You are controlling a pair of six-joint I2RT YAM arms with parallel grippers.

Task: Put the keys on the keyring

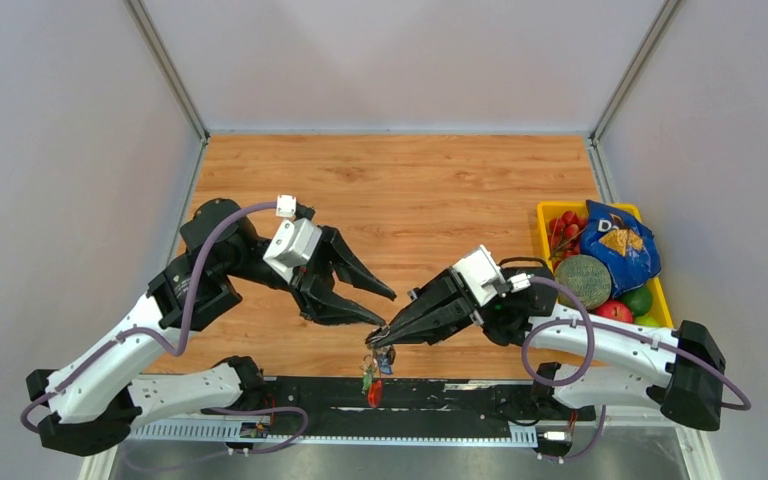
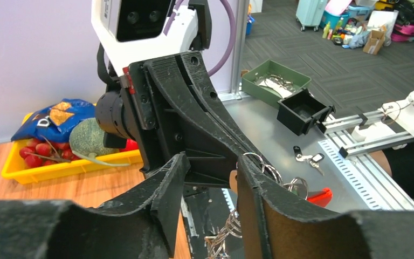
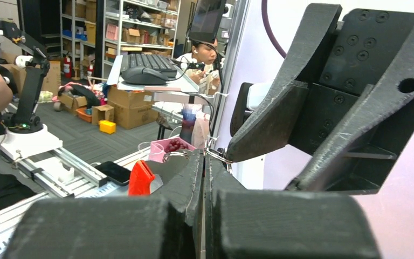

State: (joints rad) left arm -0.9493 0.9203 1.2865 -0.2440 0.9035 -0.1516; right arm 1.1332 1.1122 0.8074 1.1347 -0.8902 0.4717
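The right gripper (image 1: 382,336) is clenched on the thin wire of the keyring (image 1: 374,372). It pinches at the very tips, so the rest of the bunch, with its red tag (image 1: 374,393), dangles free over the near edge of the worktop (image 1: 410,200). Held that way, the ring sits in open air where a second tool can reach it, rather than lying flat on the wood. The left gripper (image 1: 388,310) faces it tip to tip, just beside the pinch point, jaws parted and nothing visible between them. That looks like a partner opening, just letting go of the ring or the bunch. In the left wrist view, small black-headed keys (image 2: 297,151) lie on the grey metal surface (image 2: 280,135) beside the slotted rail (image 2: 350,164), well apart from both grippers. Whether any key hangs in the bunch I cannot tell, as its pieces are too small to make out. On that evidence the threading looks not yet done.
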